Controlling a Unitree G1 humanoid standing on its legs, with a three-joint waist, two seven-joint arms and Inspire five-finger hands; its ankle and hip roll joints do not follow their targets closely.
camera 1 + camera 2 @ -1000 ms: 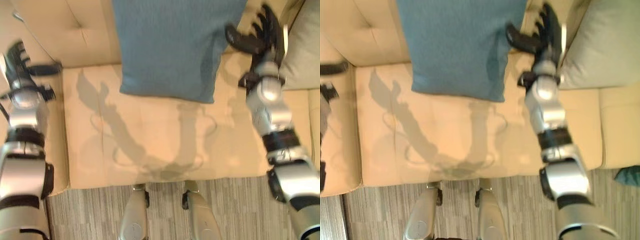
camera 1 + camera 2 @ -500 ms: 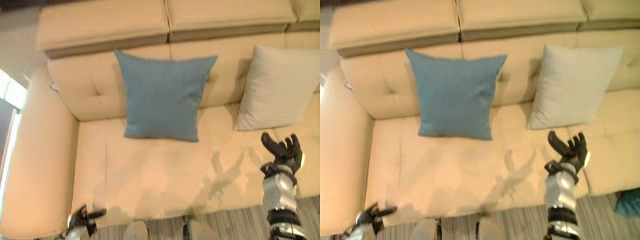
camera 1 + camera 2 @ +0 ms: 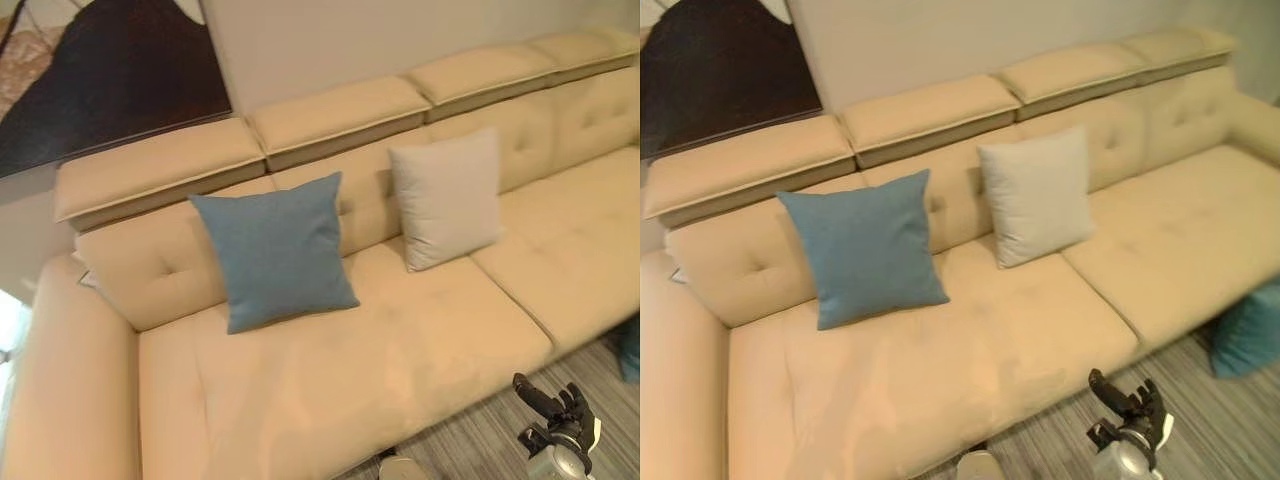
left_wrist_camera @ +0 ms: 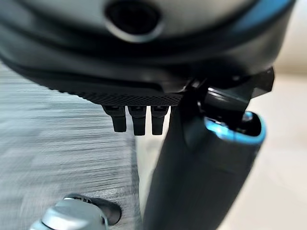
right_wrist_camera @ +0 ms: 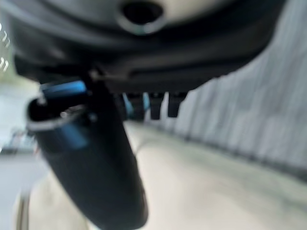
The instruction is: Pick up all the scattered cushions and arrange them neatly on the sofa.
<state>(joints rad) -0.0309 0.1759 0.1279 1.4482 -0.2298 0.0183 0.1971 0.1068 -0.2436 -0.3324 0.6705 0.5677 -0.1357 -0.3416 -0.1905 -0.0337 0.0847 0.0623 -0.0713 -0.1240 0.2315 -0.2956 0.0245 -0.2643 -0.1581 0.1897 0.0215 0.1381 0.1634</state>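
Observation:
A blue cushion [image 3: 275,250] leans upright against the backrest of the beige sofa [image 3: 330,390], on its left seat. A pale grey cushion [image 3: 445,198] leans upright beside it, toward the middle. A teal cushion [image 3: 1250,330] lies on the floor by the sofa's front right edge. My right hand [image 3: 555,408] hangs low over the floor in front of the sofa, open, holding nothing. In the right wrist view its fingers [image 5: 154,106] are straight. My left hand [image 4: 144,72] shows in its wrist view with fingers [image 4: 136,120] straight and empty, over the floor beside the sofa.
The sofa runs long to the right, with a bare seat [image 3: 570,240] past the grey cushion and a padded arm [image 3: 60,400] at the left end. Striped grey flooring [image 3: 1200,400] lies in front. A dark picture [image 3: 110,70] hangs on the wall behind.
The camera has risen and pulled back, so the whole sofa shows. Both arms have dropped from beside the blue cushion to low in front of the sofa. The blue cushion stays against the backrest.

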